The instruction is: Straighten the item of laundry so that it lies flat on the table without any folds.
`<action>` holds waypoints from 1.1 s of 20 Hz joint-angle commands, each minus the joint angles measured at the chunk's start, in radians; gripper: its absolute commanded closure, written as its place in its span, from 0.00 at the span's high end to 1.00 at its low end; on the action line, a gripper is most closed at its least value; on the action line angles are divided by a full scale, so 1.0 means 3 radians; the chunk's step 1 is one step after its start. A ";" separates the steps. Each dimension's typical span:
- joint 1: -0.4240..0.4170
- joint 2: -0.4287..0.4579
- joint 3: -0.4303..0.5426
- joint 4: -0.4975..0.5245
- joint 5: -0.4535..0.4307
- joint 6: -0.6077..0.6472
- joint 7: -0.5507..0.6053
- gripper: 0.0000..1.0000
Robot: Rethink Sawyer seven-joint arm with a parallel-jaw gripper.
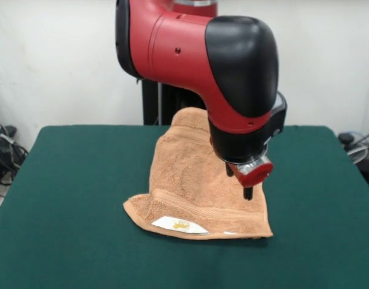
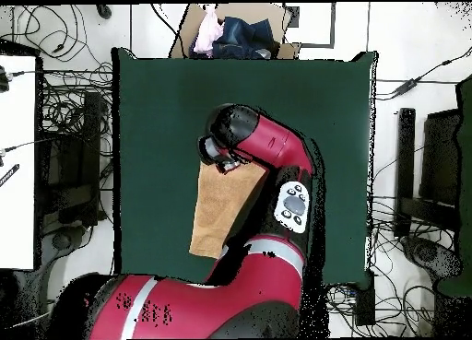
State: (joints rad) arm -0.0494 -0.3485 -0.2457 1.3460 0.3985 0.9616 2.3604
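The peach-orange towel lies in the middle of the green table. Its near edge rests on the cloth, with the white label and its yellow mark facing the camera. Its near left corner curls up and its far part rises in a fold towards the pedestal. My gripper hangs under the red and black wrist, over the towel's right side. It is open and does not hold the cloth, but I cannot tell whether it touches it. In the overhead view the arm covers the gripper, and the towel shows as a long strip beneath it.
The black pedestal stands behind the table's far edge. A cardboard box with clothes sits beyond the table's far side in the overhead view. Cables and equipment lie on the floor round the table.
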 commanded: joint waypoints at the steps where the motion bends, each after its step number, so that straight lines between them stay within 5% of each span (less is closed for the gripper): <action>1: 0.0076 -0.0020 0.0181 0.0271 -0.0124 -0.0115 0.0355 1.00; 7: 0.0054 -0.0001 0.0137 0.0293 0.0007 0.0077 0.0664 1.00; 22: -0.0020 0.0049 0.0164 0.0625 0.0675 -0.0203 0.1119 1.00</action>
State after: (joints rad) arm -0.0607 -0.3693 -0.2465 1.3889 0.5002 0.9666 2.3606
